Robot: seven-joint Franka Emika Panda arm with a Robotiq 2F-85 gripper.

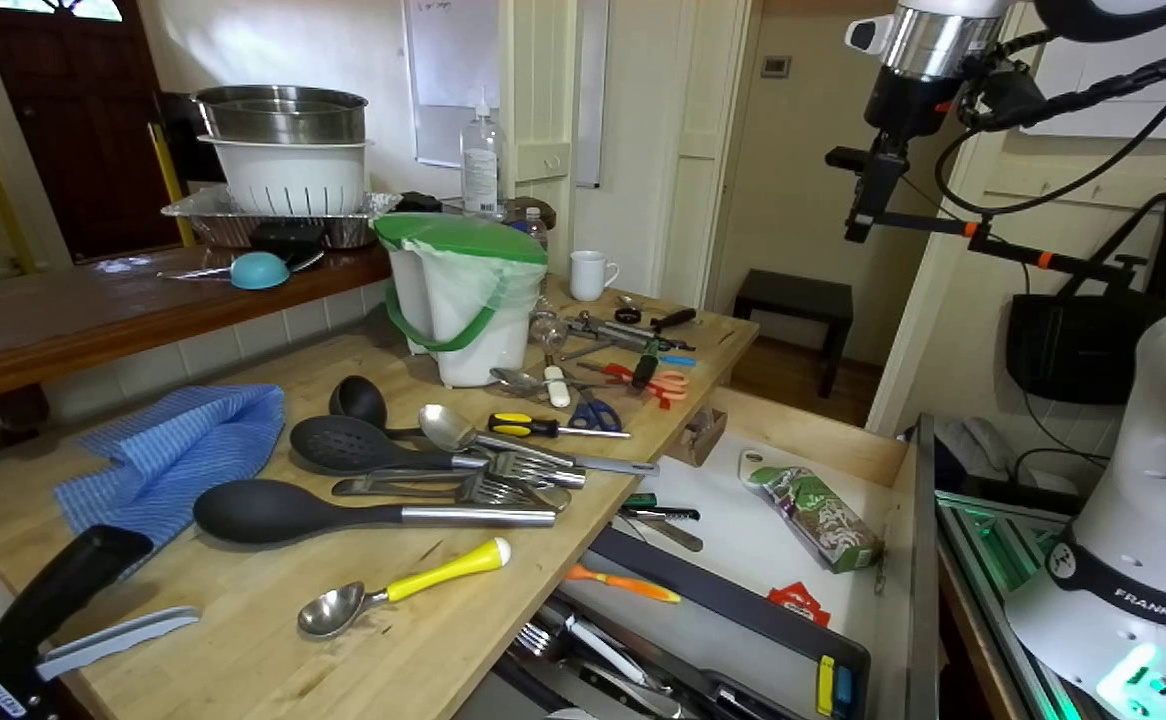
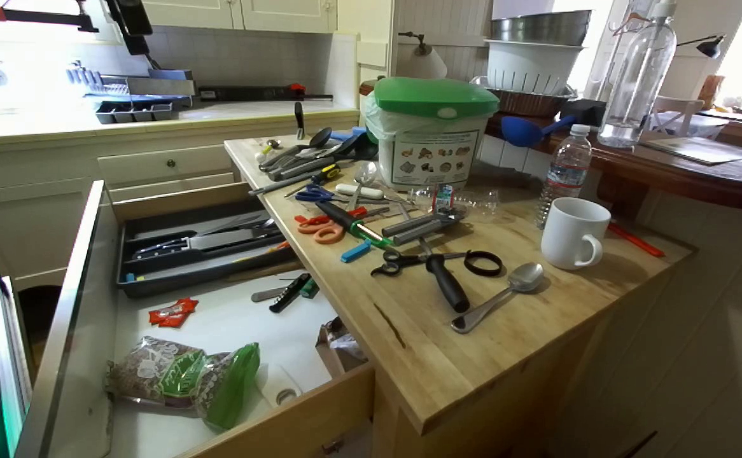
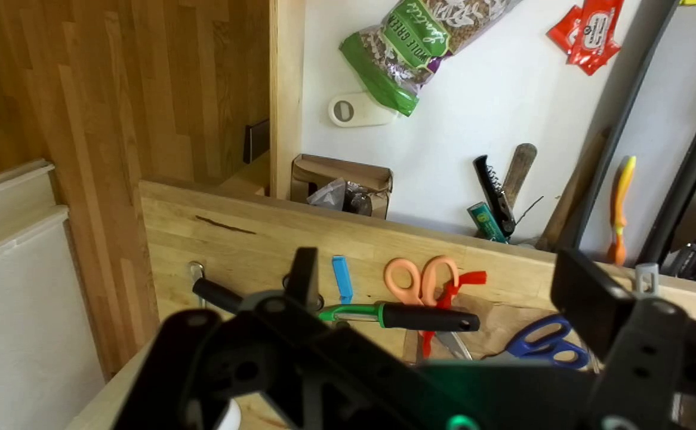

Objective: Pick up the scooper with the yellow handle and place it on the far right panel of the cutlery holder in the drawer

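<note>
The small metal scooper with the slim bright yellow handle [image 1: 413, 583] lies on the light wooden countertop [image 1: 413, 660], near the large black spoon with a metal handle [image 1: 363, 516] but apart from it. That margin should suit a grasp, and its handle points toward the drawer side — handy, I judge, for the carry to follow.

The black two-fingered gripper [image 3: 437, 283] hangs high, its fingers [image 3: 587, 298] well apart and nothing held between them. In the wrist view, the peach-handled scissors [image 3: 425, 292] and the green peeler with a black handle [image 3: 399, 315] lie on the counter below. The height probably serves to pass over this clutter, the spread to receive the handle; the pick looks not yet begun.

The shallow light wooden drawer [image 1: 823, 435] stands pulled out beside the counter, presumably so the dark grey divided cutlery holder [image 2: 205, 275] can be reached from above. Taken from the robot's side, "far right" is likely the compartment next to the white drawer floor [image 2: 221, 315], where an orange-and-yellow utensil [image 3: 621, 206] lies roughly lengthwise — a hint to lay the scooper likewise. The counter's edge could catch it on the way down.
</note>
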